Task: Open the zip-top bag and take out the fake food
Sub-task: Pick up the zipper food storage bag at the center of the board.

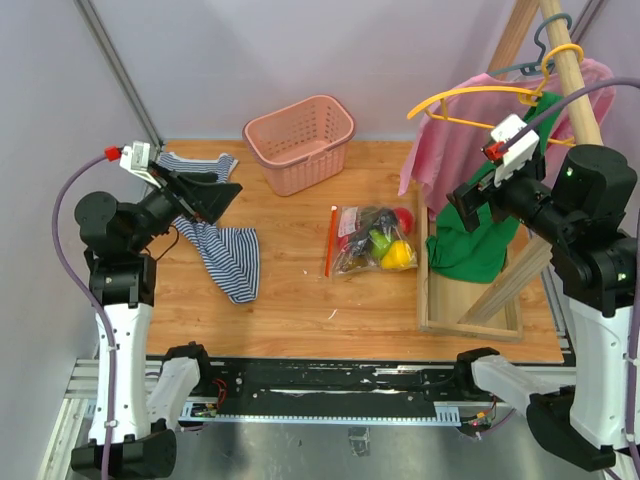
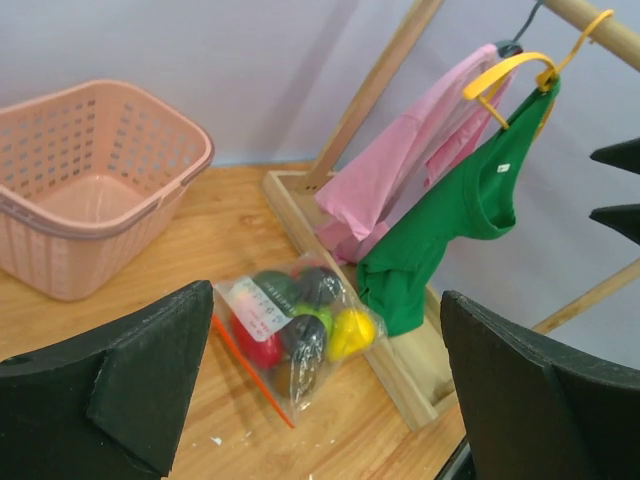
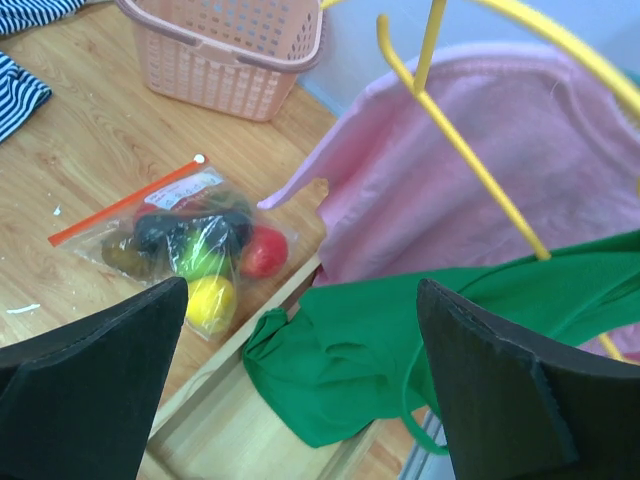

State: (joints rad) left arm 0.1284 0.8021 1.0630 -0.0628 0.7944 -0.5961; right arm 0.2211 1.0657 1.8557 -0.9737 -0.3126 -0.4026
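Observation:
The clear zip-top bag (image 1: 368, 243) lies flat on the wooden table, its red-orange zip strip (image 1: 330, 240) along its left edge and a white label on top. It holds the fake food (image 1: 385, 240): red, light green, yellow and dark pieces. It also shows in the left wrist view (image 2: 290, 330) and the right wrist view (image 3: 185, 240). My left gripper (image 1: 215, 195) is open and empty, raised at the table's left, well away from the bag. My right gripper (image 1: 465, 205) is open and empty, raised by the hanging clothes at the right.
A pink slotted basket (image 1: 300, 140) stands at the back. A striped cloth (image 1: 225, 250) lies at the left. A wooden rack (image 1: 470, 300) at the right carries a pink garment (image 1: 450, 150) on a dark blue-grey hanger and a green shirt (image 1: 475, 245) on a yellow one, next to the bag.

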